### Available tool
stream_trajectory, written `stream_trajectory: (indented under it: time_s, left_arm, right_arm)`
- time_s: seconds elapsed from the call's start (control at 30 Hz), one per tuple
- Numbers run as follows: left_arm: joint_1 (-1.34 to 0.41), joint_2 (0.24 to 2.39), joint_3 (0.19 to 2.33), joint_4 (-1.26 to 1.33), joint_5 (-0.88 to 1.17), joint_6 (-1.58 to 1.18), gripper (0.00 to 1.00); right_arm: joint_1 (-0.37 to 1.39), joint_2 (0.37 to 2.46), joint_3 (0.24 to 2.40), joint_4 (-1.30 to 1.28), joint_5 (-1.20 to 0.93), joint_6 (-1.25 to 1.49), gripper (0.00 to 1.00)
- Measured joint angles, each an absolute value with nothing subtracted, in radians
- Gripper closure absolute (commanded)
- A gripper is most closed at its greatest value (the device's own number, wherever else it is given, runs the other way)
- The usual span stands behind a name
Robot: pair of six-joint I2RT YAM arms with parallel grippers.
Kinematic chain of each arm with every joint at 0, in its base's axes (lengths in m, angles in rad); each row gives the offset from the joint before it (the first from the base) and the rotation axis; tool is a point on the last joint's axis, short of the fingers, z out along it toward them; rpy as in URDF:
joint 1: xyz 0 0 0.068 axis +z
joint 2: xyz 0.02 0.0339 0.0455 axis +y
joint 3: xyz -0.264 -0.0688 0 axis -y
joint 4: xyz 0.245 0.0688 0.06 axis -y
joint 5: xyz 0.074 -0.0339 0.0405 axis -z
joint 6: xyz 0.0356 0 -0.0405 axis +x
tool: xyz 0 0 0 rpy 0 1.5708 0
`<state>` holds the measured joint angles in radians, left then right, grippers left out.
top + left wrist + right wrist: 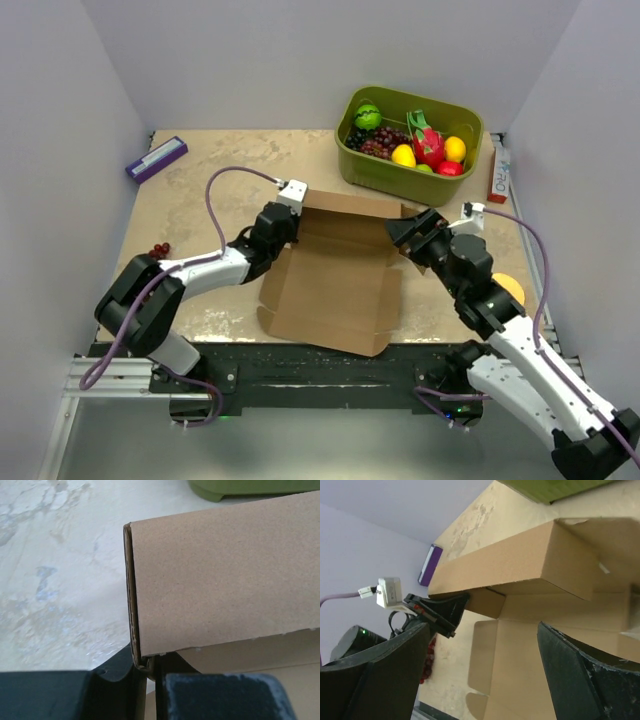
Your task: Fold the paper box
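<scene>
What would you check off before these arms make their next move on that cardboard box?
1. Grip: left gripper clamps the rear-left corner of the paper box: ok.
2. Free hand: right gripper open, holding nothing: ok.
3. Fold so far: rear wall stands upright: ok.
4. Fold finished: near flaps lie flat on the table: not ok.
5. Clearance between the rear wall and the fruit bin: ok.
</scene>
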<state>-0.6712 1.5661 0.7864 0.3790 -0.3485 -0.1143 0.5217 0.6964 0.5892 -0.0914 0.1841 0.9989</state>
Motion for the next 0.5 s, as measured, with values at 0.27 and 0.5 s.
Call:
stream_trajectory:
  time_s: [0.27, 0.5]
  left_arm:
    - [-0.627, 1.514, 0.772, 0.305, -0.317, -0.113, 0.96]
    - [-0.611, 1.509, 0.770, 0.299, -0.287, -0.112, 0.96]
  right_arm:
    - [0.522, 0.683, 0.684, -0.342, 0.329, 0.786, 0.07]
    - [0.522, 0.760, 0.678, -0.435, 0.459, 0.721, 0.07]
